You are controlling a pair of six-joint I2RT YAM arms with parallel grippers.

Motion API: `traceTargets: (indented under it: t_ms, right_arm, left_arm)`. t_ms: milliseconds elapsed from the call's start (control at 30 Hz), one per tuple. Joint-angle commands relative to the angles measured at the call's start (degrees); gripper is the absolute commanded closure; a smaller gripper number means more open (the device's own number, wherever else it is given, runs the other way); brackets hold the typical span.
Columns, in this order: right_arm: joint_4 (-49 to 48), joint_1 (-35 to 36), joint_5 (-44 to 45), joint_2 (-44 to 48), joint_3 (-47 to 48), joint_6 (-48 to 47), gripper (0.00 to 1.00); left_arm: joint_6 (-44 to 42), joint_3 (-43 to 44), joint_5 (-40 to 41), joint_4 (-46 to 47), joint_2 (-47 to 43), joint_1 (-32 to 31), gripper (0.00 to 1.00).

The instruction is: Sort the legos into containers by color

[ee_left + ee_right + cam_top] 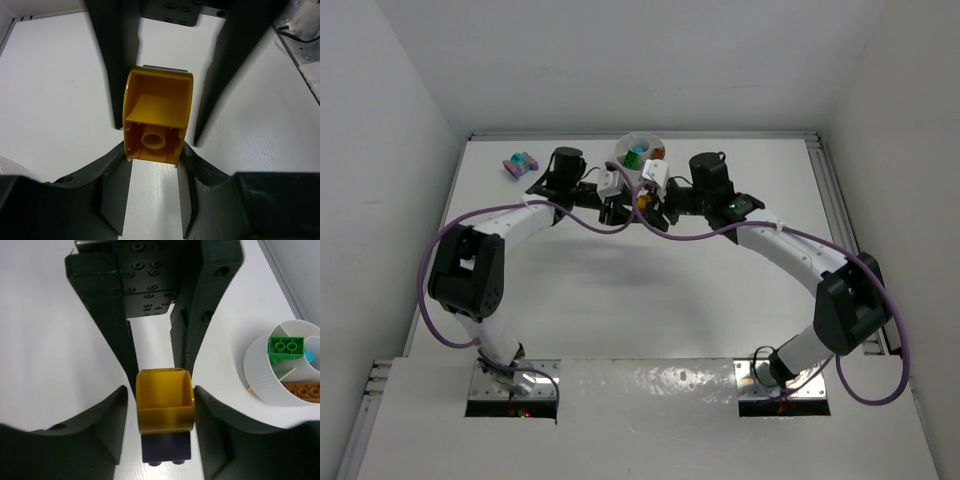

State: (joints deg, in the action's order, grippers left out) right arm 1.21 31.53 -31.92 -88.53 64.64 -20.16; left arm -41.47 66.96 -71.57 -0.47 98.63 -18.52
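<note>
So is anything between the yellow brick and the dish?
Only a finger of each end effector stands on the dish's side of the yellow brick; nothing else lies between. A dark brick clings to the yellow one.

A yellow brick (pixel 165 395), its hollow side towards the left claw (pixel 152 170), is pinched by the left claw only. A dark purple brick (pixel 165 450) is stuck to it at the right claw (pixel 164 410) end. Just beyond the claws sits the round white dish (pixel 260 375), holding a green brick (pixel 286 347), an orange brick (pixel 302 390) and a teal piece (pixel 310 356). The loose bricks (pixel 520 163) lie well left of the left claw.
</note>
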Motion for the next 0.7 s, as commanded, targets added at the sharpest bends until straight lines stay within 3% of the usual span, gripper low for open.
traceTargets:
  t_ms: [0, 100, 200, 267, 367, 400, 433, 600, 667]
  right_arm:
    - [2.65, 0.46, -0.51, 0.90, 1.28, -0.84, 0.43]
    - [4.76, 0.38, 0.63, 1.08, 1.63, -2.07, 0.19]
    - [6.95, 0.38, 1.16, 1.26, 2.42, -3.30, 0.11]
    - [8.54, 0.38, 1.60, 1.43, 2.85, -4.18, 0.11]
    - [10.65, 0.38, 3.62, 1.34, 3.21, -5.58, 0.19]
    - [10.91, 0.38, 5.10, 1.26, 3.12, -5.68, 0.32]
    - [10.92, 0.29, 5.72, 1.34, 2.86, -5.68, 0.38]
    - [9.07, 0.29, 6.35, 0.99, 2.15, -4.62, 0.43]
    - [7.93, 0.29, 6.26, 0.82, 2.15, -4.10, 0.55]
  left_arm:
    - [0.69, 0.28, -0.15, 2.94, -0.81, 0.51, 1.00]
    - [-1.14, 0.10, 1.08, 0.92, -0.98, 0.68, 1.00]
    - [-3.78, 0.01, 2.40, -2.34, -0.98, 0.68, 1.00]
    - [-4.93, 0.01, 3.27, -3.30, -1.07, 0.68, 1.00]
    - [-8.27, 0.10, 4.07, -5.42, -1.25, 0.77, 1.00]
    - [-8.97, 0.19, 4.07, -5.77, -1.33, 0.77, 1.00]
    - [-9.06, 0.28, 3.72, -5.77, -1.33, 0.86, 1.00]
    - [-9.33, 0.37, 2.14, -6.21, -1.51, 0.86, 1.00]
    - [-9.07, 0.37, 1.96, -6.12, -1.51, 0.86, 1.00]
